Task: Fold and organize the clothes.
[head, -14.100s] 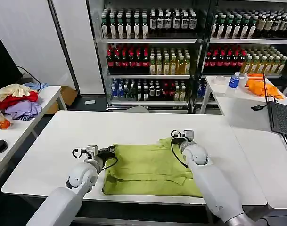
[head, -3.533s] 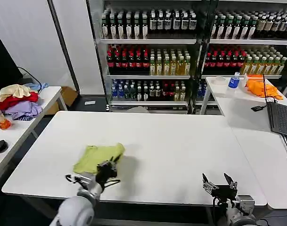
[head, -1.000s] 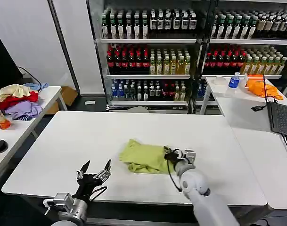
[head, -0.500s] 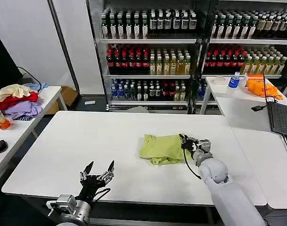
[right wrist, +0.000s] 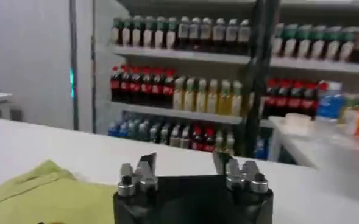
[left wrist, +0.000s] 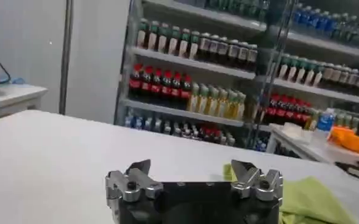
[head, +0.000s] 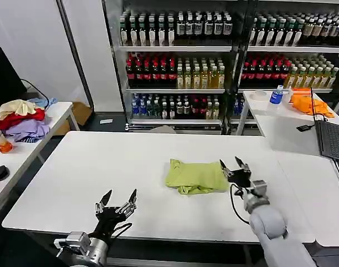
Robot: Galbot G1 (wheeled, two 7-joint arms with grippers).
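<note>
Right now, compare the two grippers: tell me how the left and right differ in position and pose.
The left gripper hangs at the near edge of the white table, well apart from the lime T-shirt; the right gripper sits just beside the shirt's right edge. The left gripper is low in the head view, over bare tabletop; the right gripper is farther in, near the table's middle. Both are open and hold nothing.

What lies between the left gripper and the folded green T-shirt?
Only bare white table, as the head view shows. The open left gripper sits near the front edge; the T-shirt lies mid-table.
</note>
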